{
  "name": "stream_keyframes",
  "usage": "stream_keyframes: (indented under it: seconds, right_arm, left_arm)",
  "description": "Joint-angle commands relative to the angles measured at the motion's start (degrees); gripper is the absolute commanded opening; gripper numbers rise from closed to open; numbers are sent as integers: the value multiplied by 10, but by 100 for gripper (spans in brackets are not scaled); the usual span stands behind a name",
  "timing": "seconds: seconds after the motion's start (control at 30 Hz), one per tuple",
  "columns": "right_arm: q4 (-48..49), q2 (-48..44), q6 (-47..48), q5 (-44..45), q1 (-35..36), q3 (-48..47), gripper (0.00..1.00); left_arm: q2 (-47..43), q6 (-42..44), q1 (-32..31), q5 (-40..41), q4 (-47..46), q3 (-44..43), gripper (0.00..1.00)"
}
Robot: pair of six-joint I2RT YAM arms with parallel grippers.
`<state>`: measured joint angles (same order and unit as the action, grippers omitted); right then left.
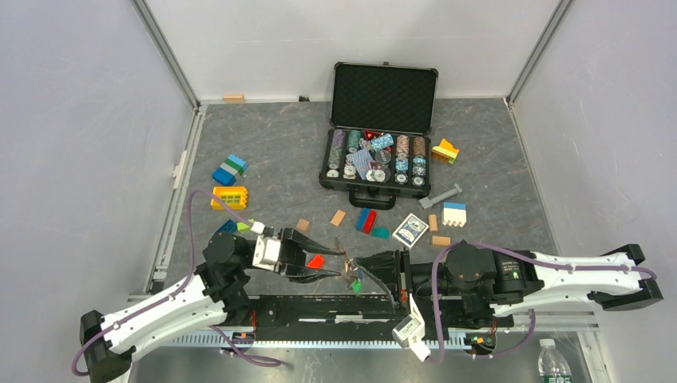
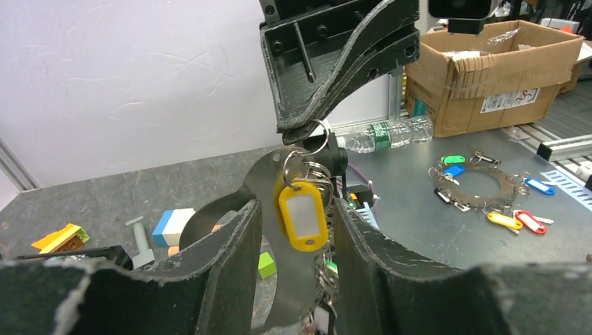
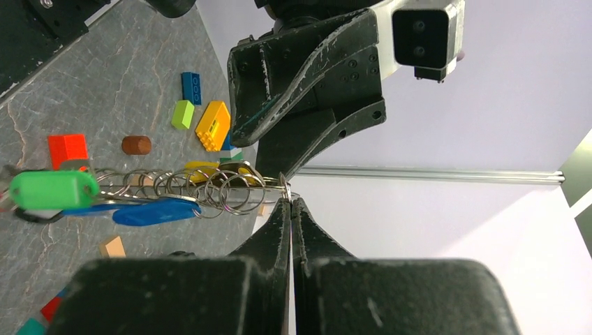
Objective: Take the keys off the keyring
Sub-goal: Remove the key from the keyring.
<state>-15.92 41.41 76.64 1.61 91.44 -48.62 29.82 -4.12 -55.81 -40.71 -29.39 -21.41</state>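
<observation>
The keyring (image 2: 262, 183), a flat grey metal band, hangs in the air between the two arms, near the table's front edge. Several small split rings (image 3: 209, 187) thread the keys onto it. Their tags are yellow (image 2: 302, 215), green (image 3: 52, 190) and blue (image 3: 150, 211). From the top the bunch (image 1: 351, 278) is a small cluster. My right gripper (image 3: 290, 199) is shut on the keyring's upper edge. My left gripper (image 2: 297, 206) is open. Its fingers (image 2: 237, 237) stand either side of the yellow tag with small gaps.
An open poker chip case (image 1: 375, 159) stands at the back. Toy blocks (image 1: 230, 197), a card deck (image 1: 411, 230) and a red block (image 1: 316, 261) lie around. Off the table, a second ring of keys (image 2: 482, 188), a cardboard box (image 2: 489, 70) and a water bottle (image 2: 380, 132) sit on a metal bench.
</observation>
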Motion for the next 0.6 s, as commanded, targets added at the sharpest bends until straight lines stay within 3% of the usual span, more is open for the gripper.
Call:
stream_keyframes:
  seconds: [0.0, 0.57]
  right_arm:
    - [52, -6, 18, -1, 0, -2, 0]
    - [48, -1, 19, 1, 0, 5, 0]
  left_arm:
    - [23, -39, -2, 32, -62, 3, 50]
    - [73, -59, -6, -2, -119, -9, 51]
